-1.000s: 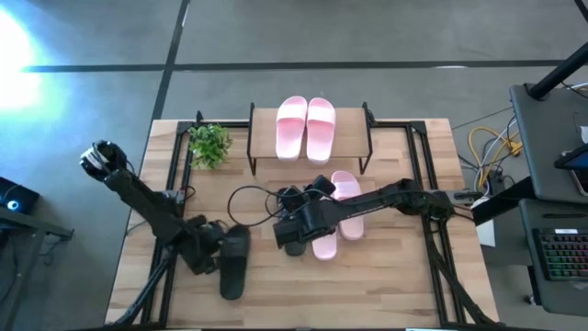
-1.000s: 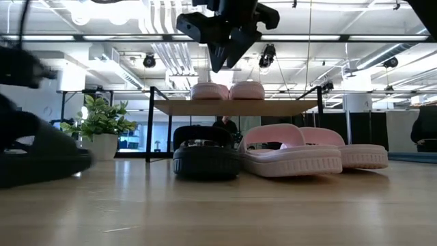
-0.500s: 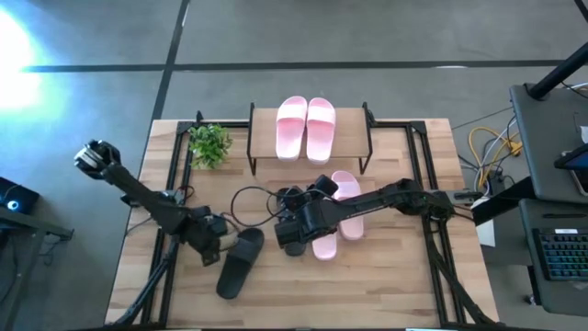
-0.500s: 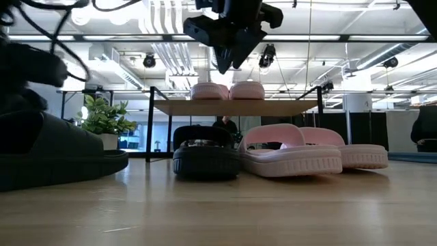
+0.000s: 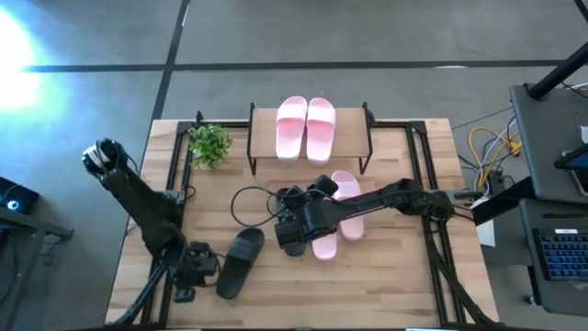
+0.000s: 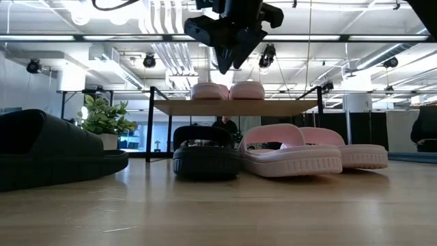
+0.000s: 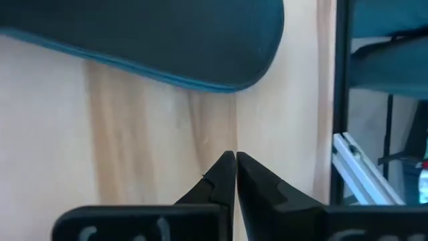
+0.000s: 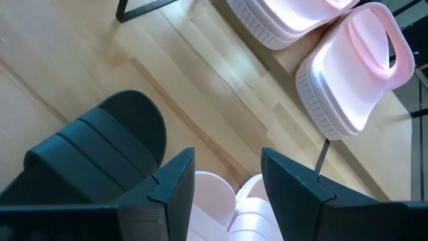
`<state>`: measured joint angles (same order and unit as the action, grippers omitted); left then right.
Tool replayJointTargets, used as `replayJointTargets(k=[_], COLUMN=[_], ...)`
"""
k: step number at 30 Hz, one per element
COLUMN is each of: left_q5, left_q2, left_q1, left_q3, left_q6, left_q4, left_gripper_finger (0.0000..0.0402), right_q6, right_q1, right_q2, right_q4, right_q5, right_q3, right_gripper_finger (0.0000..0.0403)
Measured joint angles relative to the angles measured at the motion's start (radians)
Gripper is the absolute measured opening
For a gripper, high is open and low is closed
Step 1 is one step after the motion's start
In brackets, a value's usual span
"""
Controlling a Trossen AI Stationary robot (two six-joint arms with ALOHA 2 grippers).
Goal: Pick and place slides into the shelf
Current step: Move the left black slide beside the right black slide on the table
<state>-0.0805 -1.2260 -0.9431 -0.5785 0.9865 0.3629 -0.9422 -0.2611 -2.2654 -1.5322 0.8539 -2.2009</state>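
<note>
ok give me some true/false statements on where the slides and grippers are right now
1. Two pink slides lie on the shelf top board. True.
2. The left gripper is shut on a black slide. False: its fingers are shut on nothing, and the black slide lies loose on the table beside it.
3. The right gripper is open. True: it hangs above a second black slide.
4. The plant stands on the shelf. False: it stands on the table, beside the shelf.
5. Two pink slides lie on the table beside the second black slide. True.
</note>
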Motion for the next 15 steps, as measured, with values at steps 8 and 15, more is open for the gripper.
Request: replayJointTargets(k=[8,15], left_q5=[0.030,0.082], left_q2=[-0.175,-0.179], left_q1=[0.011,0.085], left_q3=[-0.017,-0.010], left_q6=[-0.088,-0.219], left_q4=[-0.158,-0.175], left_gripper_finger=[0.0000,0.0000], right_q6=[0.000,0.000], right_q1=[0.000,0.000], right_q2=[0.000,0.000], right_q4=[0.001,0.000], right_q5=[0.000,-0.024], right_q3=[0.000,0.000], right_gripper_finger=[0.0164,0.0164])
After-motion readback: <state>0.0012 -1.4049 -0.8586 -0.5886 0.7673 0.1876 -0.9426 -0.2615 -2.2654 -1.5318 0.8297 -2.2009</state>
